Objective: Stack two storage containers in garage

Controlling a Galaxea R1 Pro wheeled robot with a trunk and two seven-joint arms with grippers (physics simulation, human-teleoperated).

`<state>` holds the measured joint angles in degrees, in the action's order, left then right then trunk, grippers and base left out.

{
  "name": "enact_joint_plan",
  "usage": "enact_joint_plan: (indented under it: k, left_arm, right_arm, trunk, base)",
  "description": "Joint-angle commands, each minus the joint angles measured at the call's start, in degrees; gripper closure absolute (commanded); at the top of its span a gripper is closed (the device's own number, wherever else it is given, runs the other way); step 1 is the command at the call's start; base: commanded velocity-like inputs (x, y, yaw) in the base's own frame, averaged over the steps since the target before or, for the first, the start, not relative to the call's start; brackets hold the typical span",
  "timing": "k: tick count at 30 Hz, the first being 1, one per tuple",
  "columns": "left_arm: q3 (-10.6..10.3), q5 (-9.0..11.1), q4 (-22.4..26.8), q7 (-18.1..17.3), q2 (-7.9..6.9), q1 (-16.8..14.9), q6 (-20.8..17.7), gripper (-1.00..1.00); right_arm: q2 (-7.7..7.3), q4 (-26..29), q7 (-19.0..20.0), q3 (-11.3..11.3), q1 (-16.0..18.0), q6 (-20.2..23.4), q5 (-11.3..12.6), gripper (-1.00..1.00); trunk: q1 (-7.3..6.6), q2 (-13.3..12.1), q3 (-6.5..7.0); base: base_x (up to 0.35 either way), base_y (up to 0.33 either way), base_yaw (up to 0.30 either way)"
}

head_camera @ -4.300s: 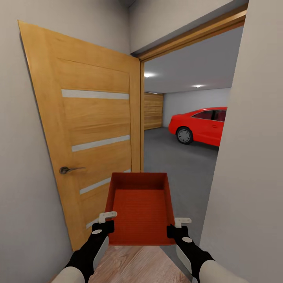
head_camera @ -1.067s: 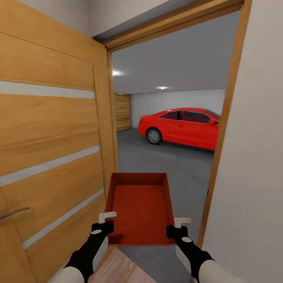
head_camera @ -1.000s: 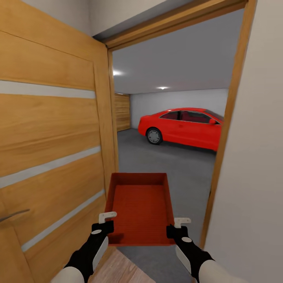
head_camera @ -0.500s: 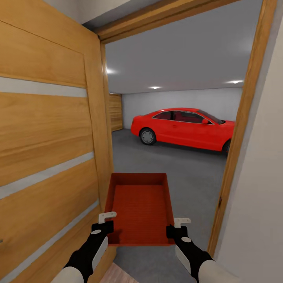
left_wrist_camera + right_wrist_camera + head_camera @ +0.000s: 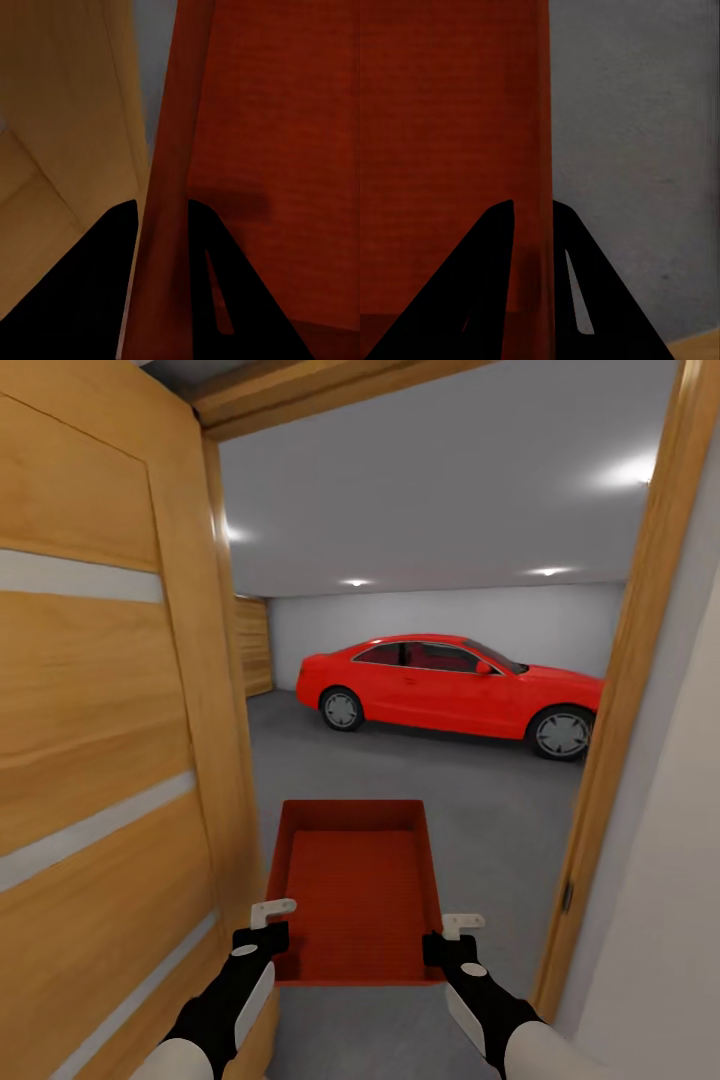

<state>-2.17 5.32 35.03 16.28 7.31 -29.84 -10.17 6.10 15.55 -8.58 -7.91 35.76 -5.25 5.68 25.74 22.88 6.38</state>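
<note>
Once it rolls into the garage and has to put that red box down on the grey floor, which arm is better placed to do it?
Neither alone. The left gripper pinches the storage container's left wall, the right gripper its right wall. Lowering it to the floor likely takes both. The left has less room, beside the door.

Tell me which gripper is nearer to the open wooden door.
Left. The left gripper clamps the storage container's left wall right beside the open wooden door. The right gripper clamps the right wall, with the container between it and the door.

Red car's nose behind doorframe
</note>
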Motion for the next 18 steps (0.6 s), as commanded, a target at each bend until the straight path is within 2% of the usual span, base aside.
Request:
enact_joint_plan:
  k: [1, 12, 18]
  left_arm:
    - [-0.11, -0.4, 0.13, 0.77, -0.46, 0.05, -0.47, 1.0]
    - [-0.02, -0.33, 0.13, 0.77, -0.44, 0.04, -0.54, 1.0]
    - [-0.11, -0.4, 0.13, 0.77, -0.45, 0.05, -0.47, 1.0]
  right_arm:
    - [-0.03, 0.01, -0.29, 0.96, 0.1, -0.28, 0.4, 1.0]
    - [-0.03, 0.01, -0.3, 1.03, 0.1, -0.28, 0.38, 1.0]
    - [-0.03, 0.01, -0.3, 1.03, 0.1, -0.3, 0.38, 1.0]
  trunk:
    - [0.05, 0.04, -0.02]
    - [0.05, 0.04, -0.02]
    - [0.05, 0.04, -0.02]
  base:
    - [0.297, 0.168, -0.252]
    - [0.298, 0.165, -0.251]
    - [0.316, 0.1, -0.252]
